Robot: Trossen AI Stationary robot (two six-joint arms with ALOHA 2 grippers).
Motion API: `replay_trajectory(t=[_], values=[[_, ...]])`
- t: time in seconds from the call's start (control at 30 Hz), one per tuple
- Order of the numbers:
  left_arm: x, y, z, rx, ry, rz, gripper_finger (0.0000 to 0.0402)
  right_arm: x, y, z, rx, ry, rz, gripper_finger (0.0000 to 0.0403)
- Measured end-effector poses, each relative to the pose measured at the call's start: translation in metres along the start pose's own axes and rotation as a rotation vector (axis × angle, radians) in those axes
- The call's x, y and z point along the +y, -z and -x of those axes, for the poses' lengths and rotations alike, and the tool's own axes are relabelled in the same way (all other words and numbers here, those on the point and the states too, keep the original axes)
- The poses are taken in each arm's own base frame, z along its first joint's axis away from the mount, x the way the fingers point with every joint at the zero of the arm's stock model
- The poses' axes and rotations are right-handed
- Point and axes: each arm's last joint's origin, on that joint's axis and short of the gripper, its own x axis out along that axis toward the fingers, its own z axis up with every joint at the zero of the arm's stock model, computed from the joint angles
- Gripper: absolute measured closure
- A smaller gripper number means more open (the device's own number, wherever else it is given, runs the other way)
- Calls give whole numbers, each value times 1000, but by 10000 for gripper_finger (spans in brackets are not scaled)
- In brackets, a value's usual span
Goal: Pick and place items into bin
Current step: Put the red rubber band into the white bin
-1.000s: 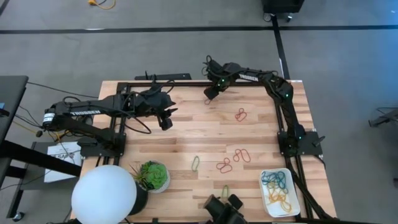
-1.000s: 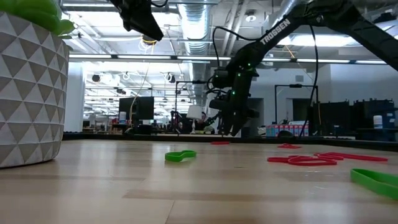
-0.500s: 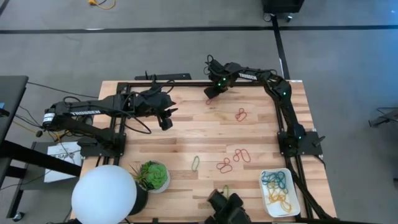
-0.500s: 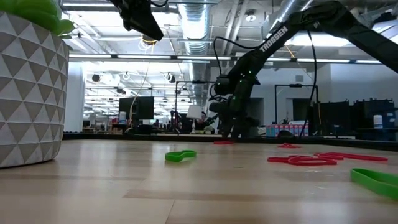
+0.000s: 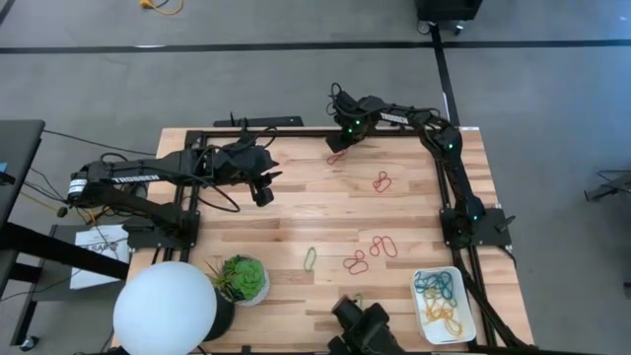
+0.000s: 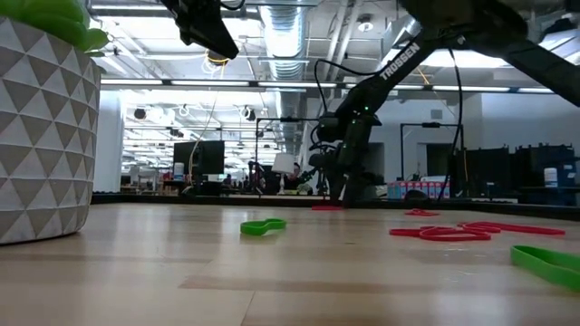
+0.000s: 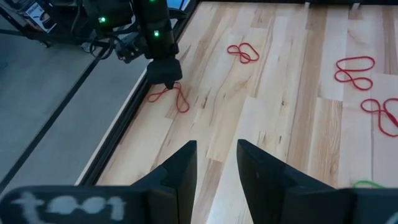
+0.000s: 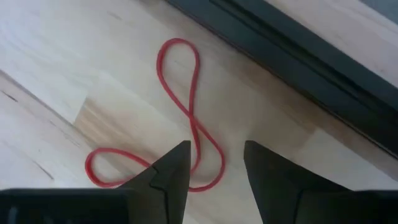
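Red band [image 8: 186, 118] between parted right pincer [image 8: 214, 165] fingers; left pincer [image 7: 214, 163] parted, empty

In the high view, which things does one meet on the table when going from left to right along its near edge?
Lamp → plant → green band → red bands → bin holding bands.

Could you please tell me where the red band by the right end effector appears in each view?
High: red band at the far edge, under the right end effector.
Low: thin red sliver at its base.
Left wrist: beside the frame rail.
Right wrist: figure-eight centre.
Shared landmark: that black rail.
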Motion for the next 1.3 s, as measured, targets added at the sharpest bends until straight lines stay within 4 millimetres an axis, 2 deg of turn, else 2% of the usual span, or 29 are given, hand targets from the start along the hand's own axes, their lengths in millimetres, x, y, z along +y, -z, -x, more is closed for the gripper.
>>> replay_trajectory(t=[0.2,0.73,0.97,1.1,1.2,1.3], values=[[0,0,0,1,0,1,297,5,1,-1,-1,40,6,281],[0,1,0,6,2,12,297,2,3,-2,23,41,111,398],[0,1,0,6,2,12,297,3,3,-3,25,38,141,378],[0,1,0,7,2,14,297,6,3,1,30,49,218,395],[0,1,0,9,2,15,297,16,5,8,68,35,243,397],[0,1,0,13,2,22,297,36,6,29,90,17,316,400]])
